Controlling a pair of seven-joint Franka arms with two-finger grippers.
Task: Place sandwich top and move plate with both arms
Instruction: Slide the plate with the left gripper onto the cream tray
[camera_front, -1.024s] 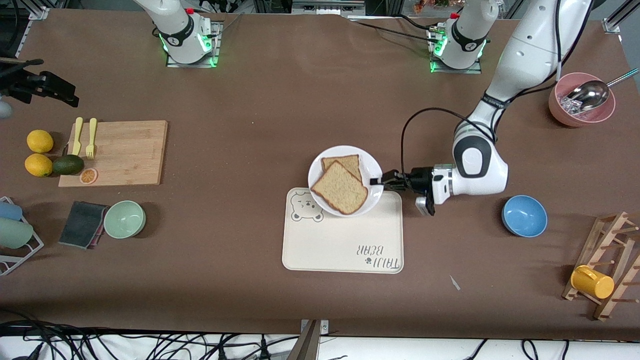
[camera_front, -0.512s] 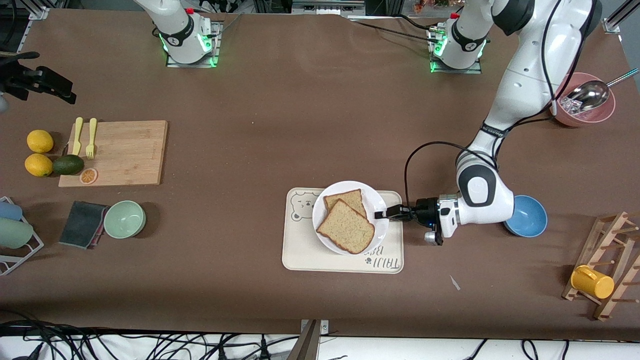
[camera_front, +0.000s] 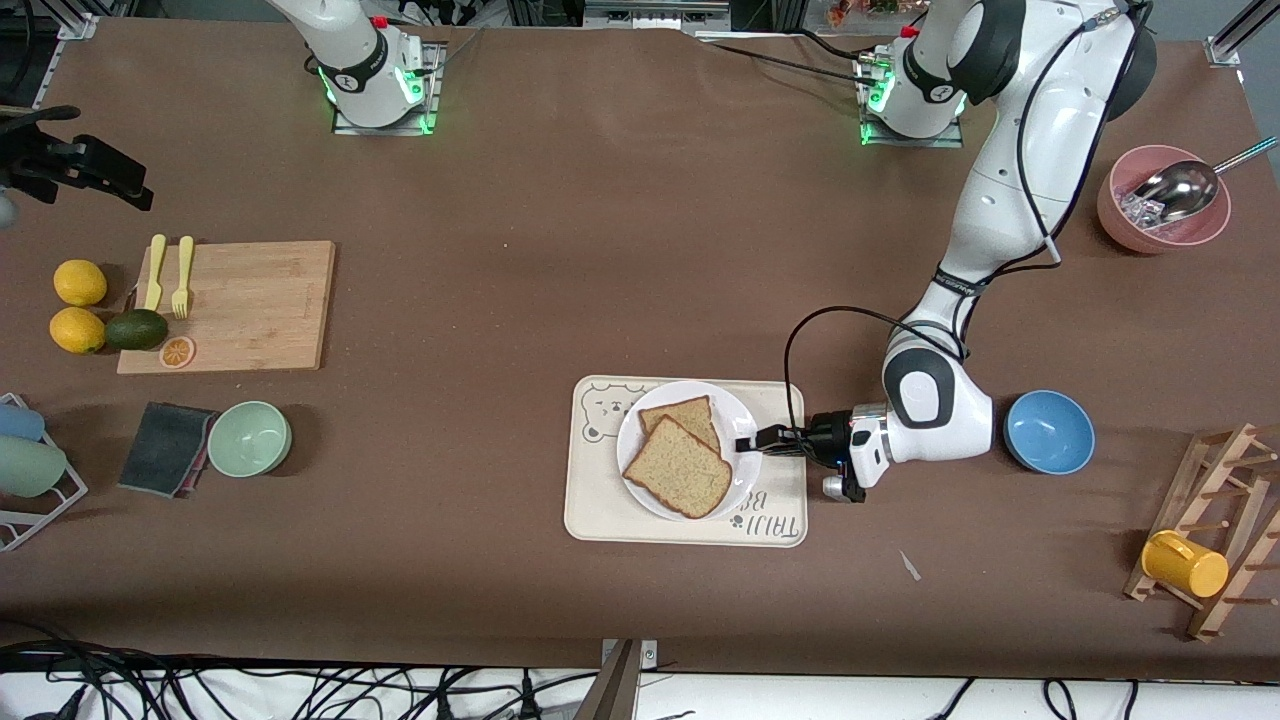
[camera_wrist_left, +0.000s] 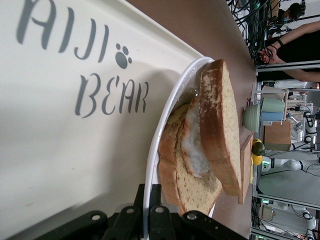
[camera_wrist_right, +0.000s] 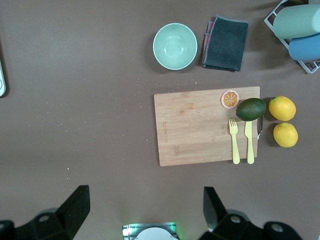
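The white plate (camera_front: 740, 418) is over the middle of the cream bear tray (camera_front: 620, 515); I cannot tell whether it rests on it. Two bread slices lie on it, the sandwich top (camera_front: 680, 468) overlapping the narrower slice (camera_front: 688, 414). My left gripper (camera_front: 748, 443) is shut on the plate's rim at the side toward the left arm's end. In the left wrist view the fingers (camera_wrist_left: 156, 197) pinch the rim (camera_wrist_left: 165, 125), with the sandwich top (camera_wrist_left: 220, 125) above the tray (camera_wrist_left: 60, 150). My right gripper (camera_wrist_right: 145, 192) waits high over the table, open and holding nothing.
A blue bowl (camera_front: 1048, 432) sits close beside the left arm's wrist. Toward the left arm's end are a pink bowl with a scoop (camera_front: 1163, 200) and a rack with a yellow mug (camera_front: 1185, 563). A cutting board (camera_front: 230, 305) and green bowl (camera_front: 249, 438) lie toward the right arm's end.
The left gripper has carried the plate toward the front camera, from the tray's edge to over its middle, then a little toward the right arm's end. The right gripper stays open.
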